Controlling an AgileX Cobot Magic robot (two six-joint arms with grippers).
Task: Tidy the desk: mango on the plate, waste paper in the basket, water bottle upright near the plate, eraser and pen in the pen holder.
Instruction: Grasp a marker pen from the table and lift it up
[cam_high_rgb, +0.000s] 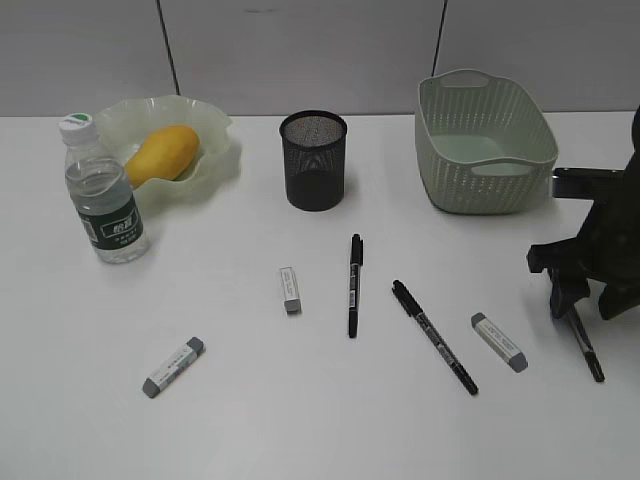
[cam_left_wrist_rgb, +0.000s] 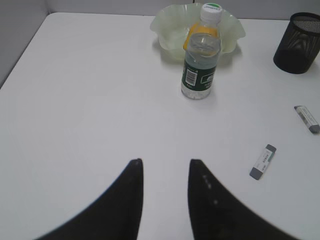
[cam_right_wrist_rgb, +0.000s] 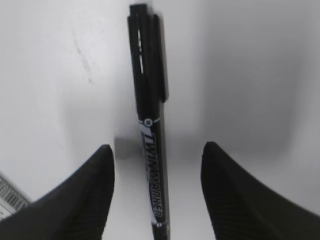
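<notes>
1. Three pens lie on the desk (cam_high_rgb: 300, 420); the one at the far right edge of the exterior view, the right-hand pen (cam_high_rgb: 585, 350), sits directly under the right gripper (cam_high_rgb: 575, 300).
2. Seen from the right wrist, that pen (cam_right_wrist_rgb: 150, 125) runs straight up the frame, centred between the two fingers (cam_right_wrist_rgb: 82, 200), which stand apart on either side without touching it. Its long axis lies along the gap, so I judge a plain descent and closing should catch it.
3. Right gripper: spread open, holding nothing. Left gripper (cam_left_wrist_rgb: 165, 167): jaws partly apart, empty, over bare desk at the bottom of its own view.
4. Still loose: a middle pen (cam_high_rgb: 354, 285), a slanted pen (cam_high_rgb: 435, 337), and three erasers (cam_high_rgb: 290, 289), (cam_high_rgb: 173, 367), (cam_high_rgb: 498, 342).
5. Pen holder (cam_high_rgb: 313, 160) stands upper centre, well left of the right gripper.
6. Mango (cam_high_rgb: 162, 152) already lies in the plate (cam_high_rgb: 215, 165), upper left; the bottle (cam_high_rgb: 103, 190) stands upright just beside it. Basket (cam_high_rgb: 485, 145) sits upper right.
</notes>
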